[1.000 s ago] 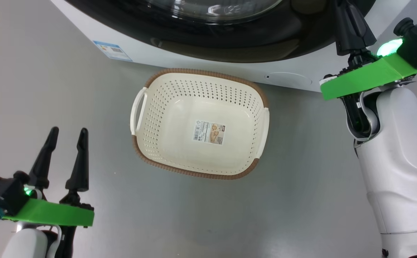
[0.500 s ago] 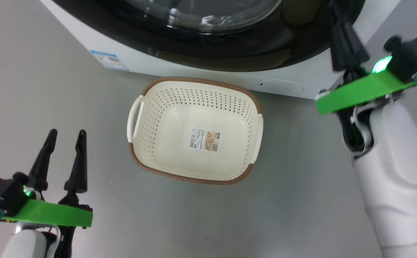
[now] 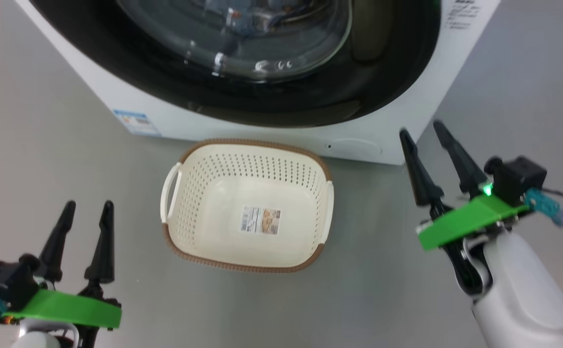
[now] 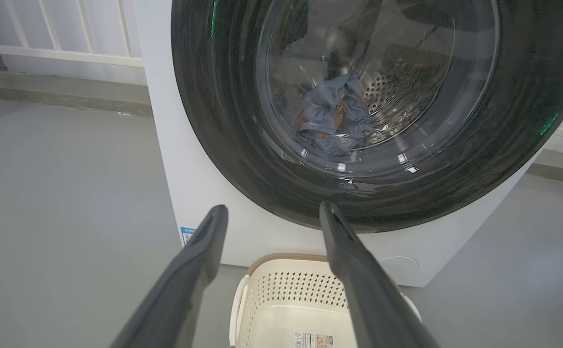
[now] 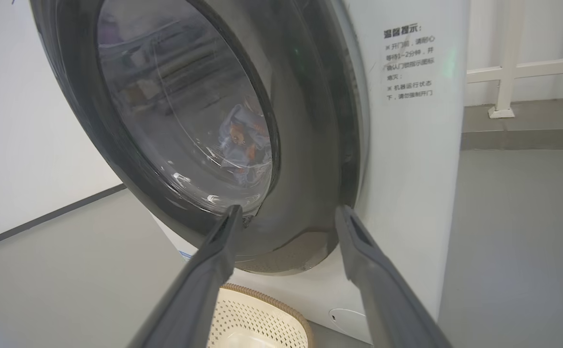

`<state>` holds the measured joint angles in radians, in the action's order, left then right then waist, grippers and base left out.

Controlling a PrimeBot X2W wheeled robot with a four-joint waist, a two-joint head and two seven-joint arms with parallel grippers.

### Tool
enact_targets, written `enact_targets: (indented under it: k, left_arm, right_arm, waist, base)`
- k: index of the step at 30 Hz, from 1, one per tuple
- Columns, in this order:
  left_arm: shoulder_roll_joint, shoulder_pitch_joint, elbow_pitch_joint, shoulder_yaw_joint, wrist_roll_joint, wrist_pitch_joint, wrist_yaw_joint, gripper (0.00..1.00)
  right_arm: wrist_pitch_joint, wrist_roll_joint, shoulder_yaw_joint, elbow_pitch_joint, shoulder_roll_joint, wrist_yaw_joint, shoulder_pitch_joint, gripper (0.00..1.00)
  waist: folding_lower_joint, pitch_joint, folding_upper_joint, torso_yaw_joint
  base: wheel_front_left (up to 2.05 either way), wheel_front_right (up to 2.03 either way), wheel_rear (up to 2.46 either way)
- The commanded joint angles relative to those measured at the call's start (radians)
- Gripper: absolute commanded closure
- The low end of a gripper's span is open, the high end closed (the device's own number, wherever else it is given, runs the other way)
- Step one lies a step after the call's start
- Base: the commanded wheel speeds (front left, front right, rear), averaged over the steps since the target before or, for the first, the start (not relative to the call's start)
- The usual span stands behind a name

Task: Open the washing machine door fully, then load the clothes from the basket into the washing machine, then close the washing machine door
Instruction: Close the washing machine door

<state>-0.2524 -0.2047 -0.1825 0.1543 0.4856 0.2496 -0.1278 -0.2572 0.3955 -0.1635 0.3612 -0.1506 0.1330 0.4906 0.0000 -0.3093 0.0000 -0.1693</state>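
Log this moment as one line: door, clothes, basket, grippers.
door: shut | clothes: in machine | basket: empty | left gripper: open, empty | right gripper: open, empty

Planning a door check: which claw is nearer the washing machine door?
Right. The right claw is by the door's right edge; the left claw is back, left of the basket.

Prob. bare test room or lab w/ laundry setup. Smooth grey floor (image 3: 407, 299), blank white wall (image 5: 15, 121), white railing (image 4: 59, 52) behind freestanding washing machine (image 4: 189, 193), basket (image 3: 247, 143) on floor.
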Motion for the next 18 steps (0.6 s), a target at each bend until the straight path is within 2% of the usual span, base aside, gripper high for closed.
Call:
enact_targets:
  k: [1,18]
  left_arm:
    - [-0.041,0.007,0.016,-0.042,-0.006,0.012,-0.003,0.00]
    - [-0.058,0.110,-0.005,-0.061,0.017,0.012,-0.003,0.00]
  right_arm:
    - [-0.005,0.019,-0.030,-0.032,-0.002,-0.002,-0.038,0.00]
    - [-0.005,0.051,0.034,-0.095,-0.042,-0.002,-0.291,0.00]
  waist:
    - [0.0000,0.049,0.0000,0.031]
    - [0.0000,0.168,0.0000,0.113]
  base:
    - [0.00,0.00,0.00]
    - [0.00,0.00,0.00]
